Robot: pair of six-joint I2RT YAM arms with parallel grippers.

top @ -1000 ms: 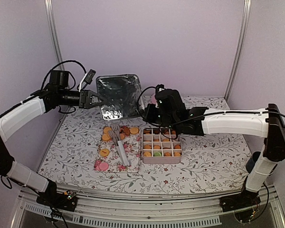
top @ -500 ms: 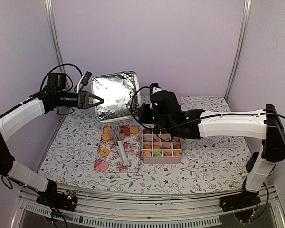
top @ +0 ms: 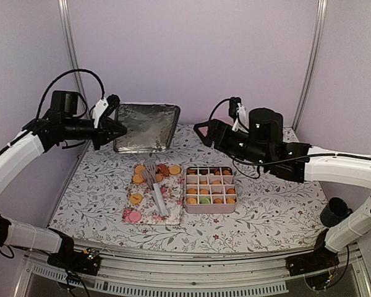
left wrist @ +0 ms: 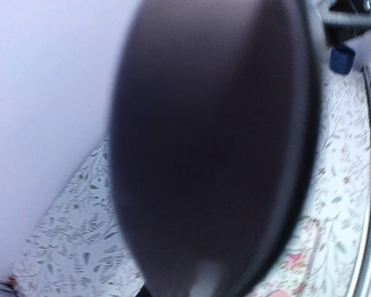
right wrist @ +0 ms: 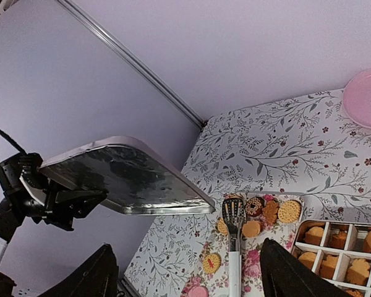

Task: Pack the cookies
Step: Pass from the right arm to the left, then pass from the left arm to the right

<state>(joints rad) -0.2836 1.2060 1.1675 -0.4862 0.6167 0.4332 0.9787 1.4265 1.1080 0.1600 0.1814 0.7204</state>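
While my left end effector (top: 120, 129) is clamped on the rim of the shiny rectangular foil tray (top: 147, 127), lifted above the table (top: 272, 210), my right end effector (top: 203, 131) hangs released. Small round golden-orange cookies (top: 136, 198) lie on the floral mat (top: 149, 213) and in the pink compartment box (top: 210, 209).

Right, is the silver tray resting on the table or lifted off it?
Lifted: the left hand grips the silver tray by its edge; the right wrist view shows it tilted above the table.
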